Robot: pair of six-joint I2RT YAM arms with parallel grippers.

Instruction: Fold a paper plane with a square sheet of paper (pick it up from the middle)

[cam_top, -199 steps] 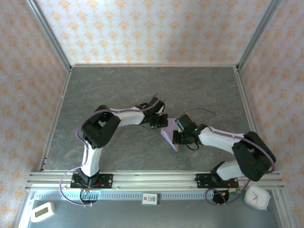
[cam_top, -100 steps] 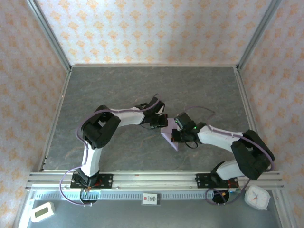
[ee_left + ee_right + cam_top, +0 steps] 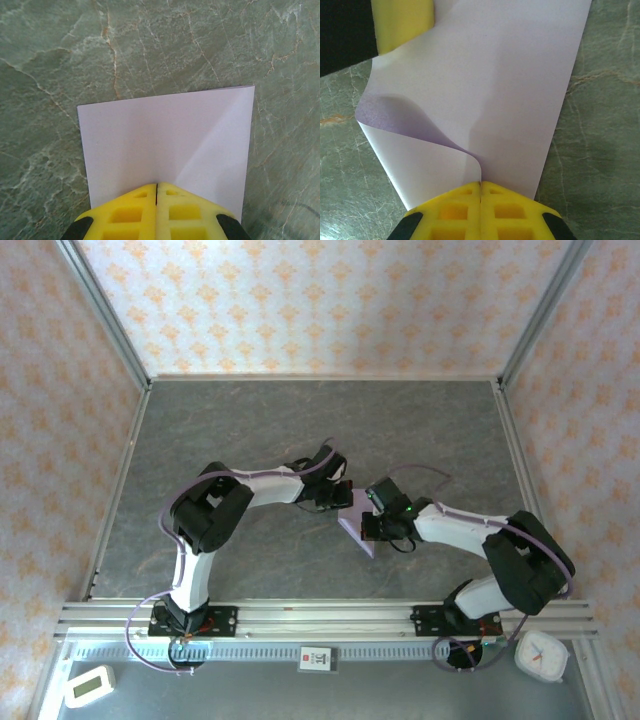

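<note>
Square sheet of paper (image 3: 357, 525) spans between left pincer (image 3: 157, 186) and right pincer (image 3: 481, 184), each clamped on an opposite edge.

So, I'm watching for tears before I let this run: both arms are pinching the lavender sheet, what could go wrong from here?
The left fingers and right fingers are shut on opposite ends of the square sheet of paper; pulling apart might tear it or slip it free. Near the right fingers the sheet bulges in a loose curl; pressing it flat there could set a stray, crooked crease.
</note>
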